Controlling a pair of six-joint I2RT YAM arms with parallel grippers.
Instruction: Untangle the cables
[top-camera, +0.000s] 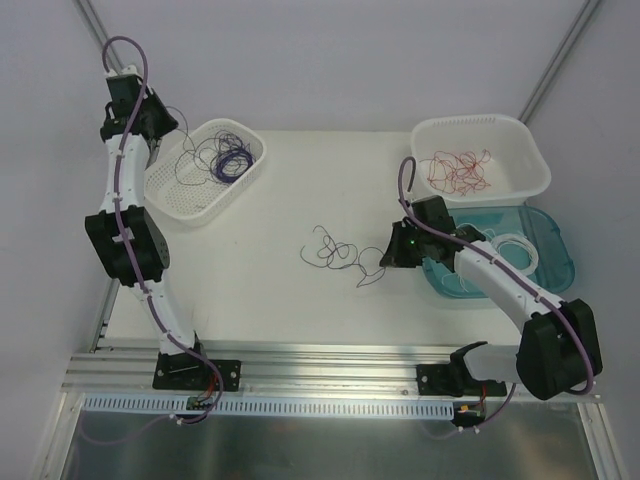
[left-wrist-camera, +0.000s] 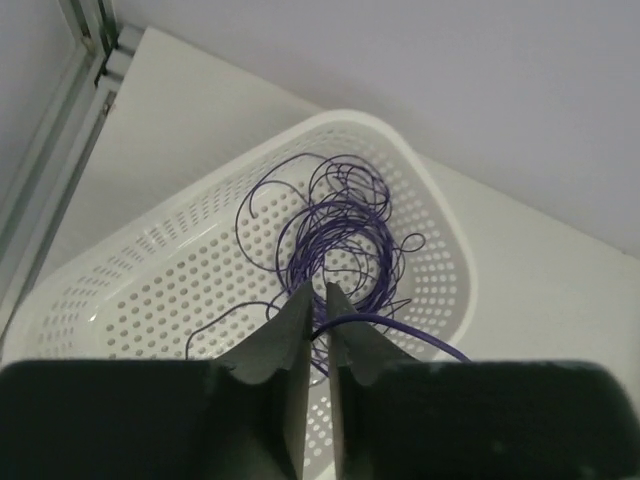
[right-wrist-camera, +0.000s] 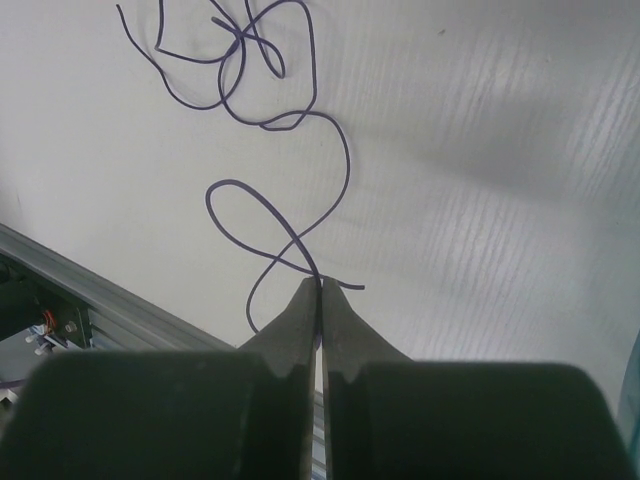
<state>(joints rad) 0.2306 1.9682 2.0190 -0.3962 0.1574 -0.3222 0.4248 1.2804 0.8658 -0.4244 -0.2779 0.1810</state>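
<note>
Broadly, the white surface (top-camera: 280, 300) carries a perforated basket (top-camera: 250, 140) at ten o'clock holding purple cables (top-camera: 228, 158), and a second basket (top-camera: 530, 150) at two o'clock holding red cables (top-camera: 460, 170). Over the first, the left end effector (left-wrist-camera: 317, 292) is nearly closed, a purple strand apparently pinched at its tips. The right end effector (right-wrist-camera: 320, 285) is clamped on the end of a loose purple cable (top-camera: 335, 252) curled mid-surface. It is best to draw slowly toward four o'clock, so the crossed loop nearest the tips opens rather than cinches.

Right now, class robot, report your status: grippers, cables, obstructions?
Left gripper slightly open over purple bundle in white basket. Right gripper shut on loose purple cable on table. Nothing blocking either arm.
</note>
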